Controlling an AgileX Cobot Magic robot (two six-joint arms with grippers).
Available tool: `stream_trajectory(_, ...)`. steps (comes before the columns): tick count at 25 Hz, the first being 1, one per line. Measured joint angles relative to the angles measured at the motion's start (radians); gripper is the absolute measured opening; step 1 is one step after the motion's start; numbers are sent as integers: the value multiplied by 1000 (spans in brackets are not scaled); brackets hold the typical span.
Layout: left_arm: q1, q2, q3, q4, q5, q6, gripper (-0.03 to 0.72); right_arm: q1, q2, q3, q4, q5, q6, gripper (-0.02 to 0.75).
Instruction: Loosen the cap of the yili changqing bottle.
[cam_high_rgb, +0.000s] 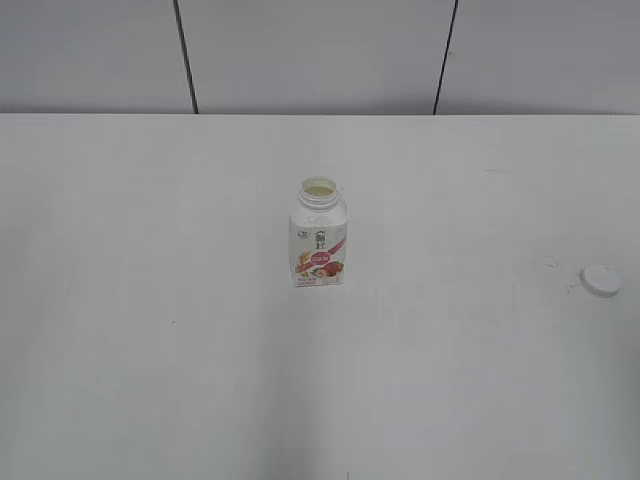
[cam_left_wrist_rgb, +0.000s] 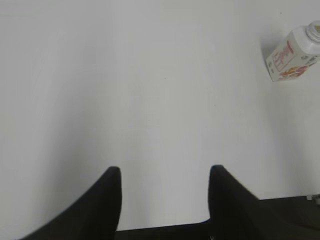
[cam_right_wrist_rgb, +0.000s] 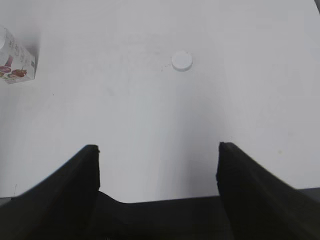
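Cap (cam_high_rgb: 602, 280) already off, lying well right of the open bottle (cam_high_rgb: 319, 234) mid-table; left gripper (cam_left_wrist_rgb: 165, 172) and right gripper (cam_right_wrist_rgb: 157, 150) both spread, empty (just stay clear of the bottle).

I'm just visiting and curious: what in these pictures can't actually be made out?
- Yili changqing bottle: label print too small to read in the exterior view; cut off by the frame edge in both wrist views.
- Cap: lies apart on the table; its rim detail is too small to see.
- Left gripper and right gripper: only dark fingertips show; both arms are outside the exterior view.
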Motion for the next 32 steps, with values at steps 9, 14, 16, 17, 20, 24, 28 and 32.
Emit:
stream_trajectory(9, 0, -307, 190, -26, -17, 85, 333, 0, -287, 133, 0, 3, -68, 574)
stream_trajectory(14, 0, -444, 206, -81, -19, 88, 333, 0, -411, 185, 0, 3, -87, 574)
stream_trajectory(16, 0, -462, 219, -100, -21, 89, 333, 0, -417, 209, 1, 4, -93, 574)
stream_trajectory(17, 0, -463, 231, -102, -27, 92, 333, 0, -417, 225, 5, 4, -102, 574)
stream_trajectory(20, 0, -463, 278, -112, -67, 116, 331, 0, -417, 243, 23, 4, -132, 574)
stream_trajectory(24, 0, -463, 312, -114, -148, 131, 331, 0, -417, 277, 36, -68, -140, 573)
stream_trajectory(28, 0, -463, 315, -115, -161, 137, 331, 0, -417, 296, 37, -101, -136, 573)
stream_trajectory(32, 0, -463, 315, -116, -162, 137, 331, 0, -417, 298, 27, -108, -120, 573)
